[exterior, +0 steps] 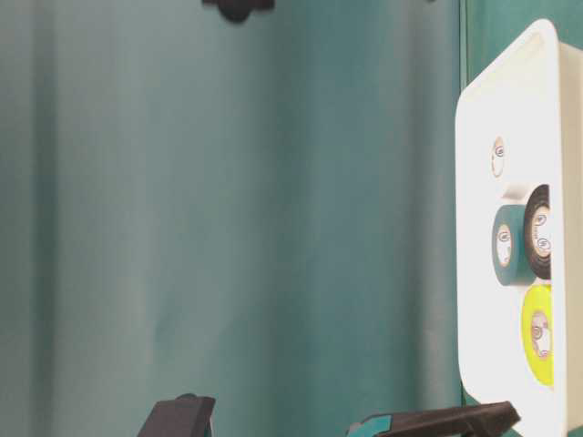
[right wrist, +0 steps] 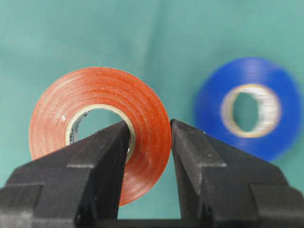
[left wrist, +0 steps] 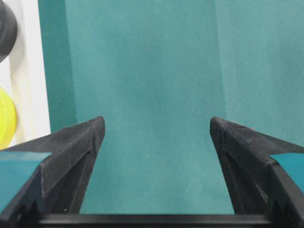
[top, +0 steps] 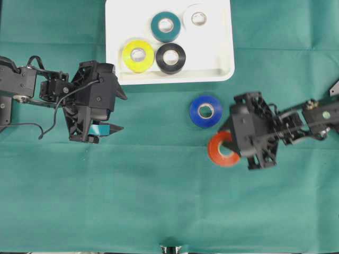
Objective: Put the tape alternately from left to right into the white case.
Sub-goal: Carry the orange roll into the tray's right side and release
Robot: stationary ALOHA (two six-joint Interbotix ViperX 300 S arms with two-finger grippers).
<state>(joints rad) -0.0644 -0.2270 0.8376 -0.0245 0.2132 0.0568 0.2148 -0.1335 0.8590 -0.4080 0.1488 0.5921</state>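
On the left of the overhead view we see our left gripper point(top: 108, 120) hovering over the green cloth of the counter point(top: 159, 201), just below the lower left corner of the white case point(top: 222, 71); its fingers point(left wrist: 71, 156) stand wide apart with only bare cloth between them, holding nothing. From its wrist camera the case rim and slivers of the yellow and black rolls show at the left edge. Moving rightward, the white case sits at the top middle of the counter and holds four rolls lying flat: the yellow roll point(top: 138, 55) at its lower left, the black roll point(top: 171, 57) just beside it to the right, the teal roll point(top: 166, 26) above them, and the white roll point(top: 198, 18) at the upper right, touching or nearly touching the teal one. Below the case, on the cloth, lies the blue roll point(top: 206, 111), flat and apart from everything in the case. Further right, our right gripper point(top: 232, 148) has its fingers point(right wrist: 99, 161) pinched on the orange-red roll point(top: 220, 151), one finger through the pale core and the other against the outer face, the roll tilted up off the cloth, just below and to the right of the blue roll.
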